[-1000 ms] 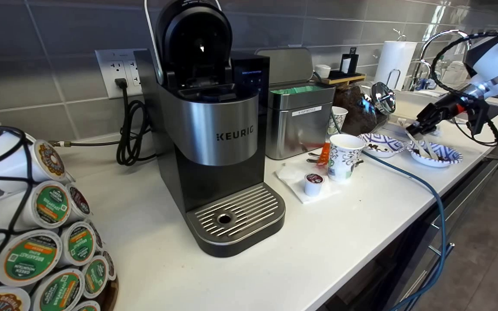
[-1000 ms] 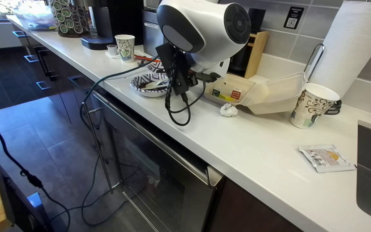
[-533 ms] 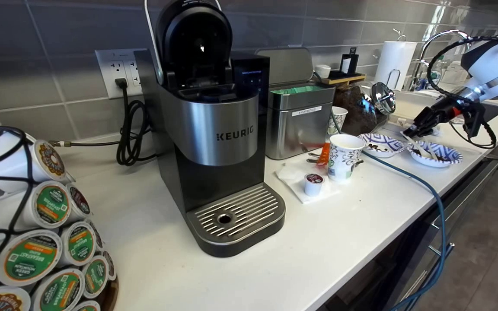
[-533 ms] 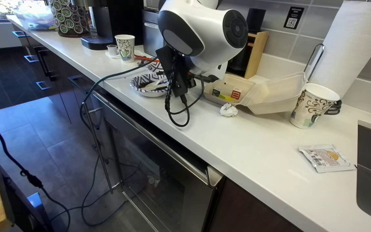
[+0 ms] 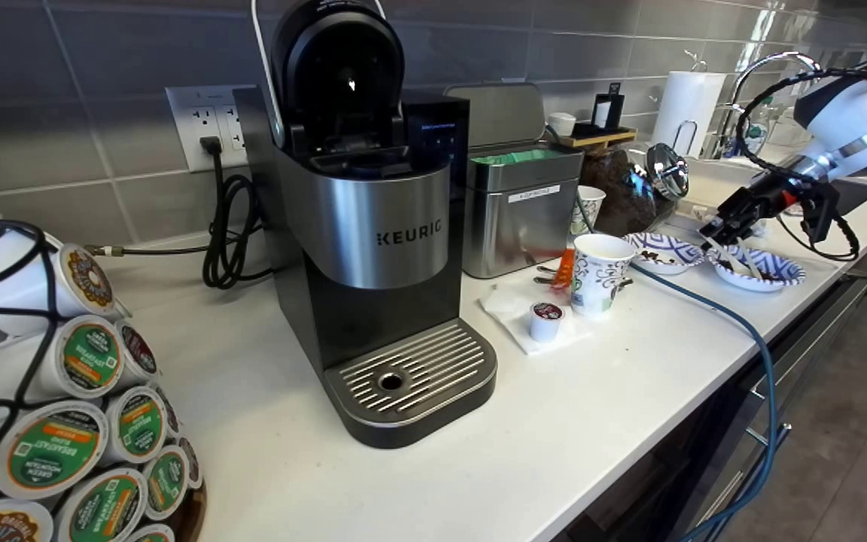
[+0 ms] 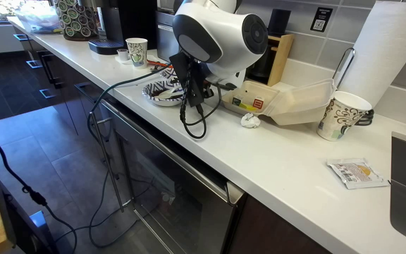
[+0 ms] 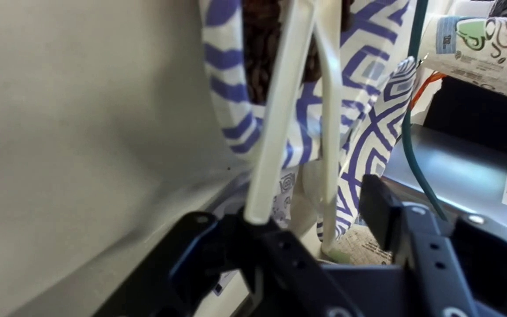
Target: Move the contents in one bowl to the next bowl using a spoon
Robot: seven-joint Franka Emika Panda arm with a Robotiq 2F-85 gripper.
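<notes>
A patterned paper bowl point(image 7: 229, 90) holding dark beans point(image 7: 260, 57) stands on the counter; it shows in both exterior views point(image 5: 783, 272) point(image 6: 157, 85). A second patterned bowl point(image 5: 678, 248) beside it holds a few dark bits; its side shows in the wrist view point(image 7: 370, 149). Two pale plastic spoons lean in the bean bowl, handles toward my gripper. My gripper point(image 7: 313, 213) is open. One spoon handle point(image 7: 330, 132) stands between the fingers, apart from the right one. The other spoon handle point(image 7: 275, 127) ends in front of the left finger; whether it touches I cannot tell.
A blue-green cable point(image 5: 704, 301) crosses the counter by the bowls. A paper cup point(image 5: 600, 275), a metal bin point(image 5: 520, 218) and a coffee maker point(image 5: 373, 226) stand beyond. An open takeout box point(image 6: 252, 93) and crumpled paper point(image 6: 250, 120) lie on the arm's other side.
My gripper has moved slightly lower and closer in around the spoon handles, leftward in an exterior view. The bowls and spoons show no clear movement.
</notes>
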